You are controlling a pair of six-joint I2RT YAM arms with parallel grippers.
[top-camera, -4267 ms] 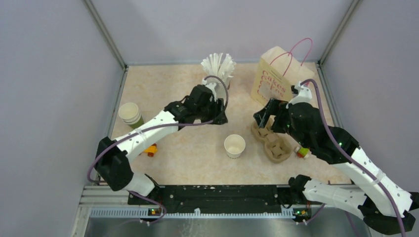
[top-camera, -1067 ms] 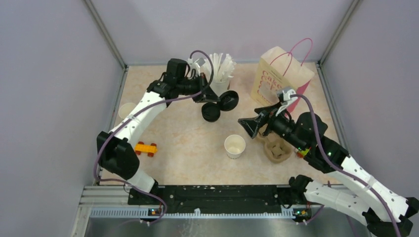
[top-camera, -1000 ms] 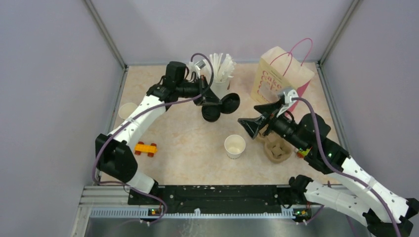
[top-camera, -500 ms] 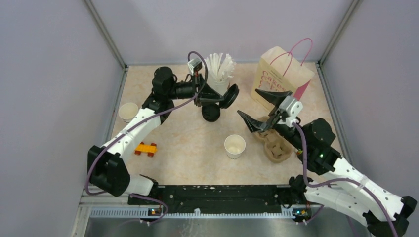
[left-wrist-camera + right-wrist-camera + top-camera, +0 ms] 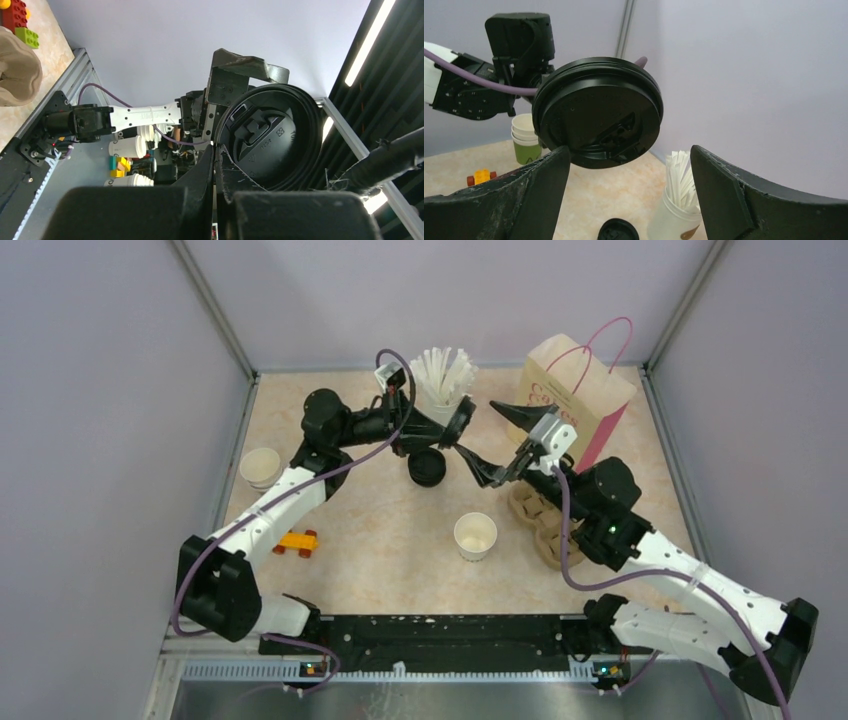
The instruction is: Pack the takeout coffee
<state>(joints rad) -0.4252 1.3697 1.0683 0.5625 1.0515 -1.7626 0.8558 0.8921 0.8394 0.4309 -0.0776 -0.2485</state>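
Right wrist view: black lid on edge, just ahead of the spread fingers

The left gripper (image 5: 215, 162) is clamped on the rim of the black lid (image 5: 598, 112). It holds the lid in the air over the far half of the worktop (image 5: 380, 560), just beside the cup of straws (image 5: 442, 385). The lid stands on edge rather than flat, with one broad face turned toward the right arm and the other back toward the left arm.

The right gripper (image 5: 492, 438) has its fingers wide apart and holds nothing. The disc sits slightly ahead of and above the fingertips, in line with the gap, and does not touch them. This looks like a hand-over: the right arm is the nearer free tool and would have to advance along its own axis before closing.

The small white paper cup (image 5: 475, 536) stands upright and lidless toward the near edge, about mid-worktop. It is well apart from both grippers and just beside the cardboard carrier (image 5: 550, 530).

A second black disc (image 5: 427, 467) rests on the worktop below the left gripper. Whether it caps a cup cannot be told.
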